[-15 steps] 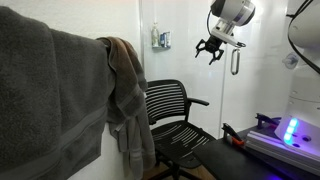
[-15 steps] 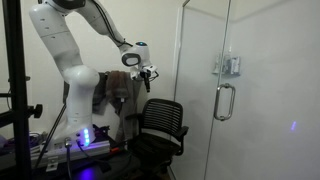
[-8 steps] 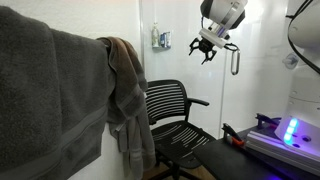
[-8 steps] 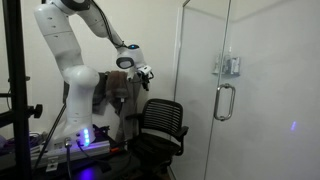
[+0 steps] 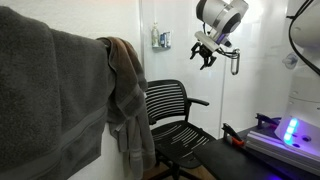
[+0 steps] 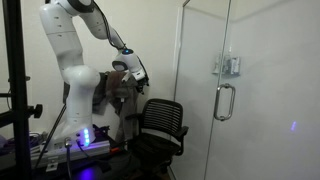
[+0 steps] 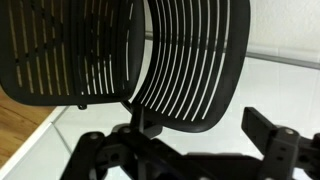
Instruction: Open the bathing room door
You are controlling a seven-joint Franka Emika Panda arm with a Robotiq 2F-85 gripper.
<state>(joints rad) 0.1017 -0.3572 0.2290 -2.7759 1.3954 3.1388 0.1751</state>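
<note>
The bathing room door is a tall clear glass panel with a short silver loop handle; it stands shut beside a fixed glass pane. In the exterior view from behind the towels, the handle shows just right of my gripper. My gripper hangs in the air above the black mesh chair, well away from the door. Its fingers are spread and hold nothing. In the wrist view the open gripper looks down on the chair's back; part of the door shows at the lower left of that view.
Grey and brown towels hang close to the camera. A small caddy hangs on the glass. The white arm stands on a base with blue lights. A dark stand rises at the left edge.
My gripper has drifted away from the glass door toward the towels and turned, staying open. The door has not moved.
</note>
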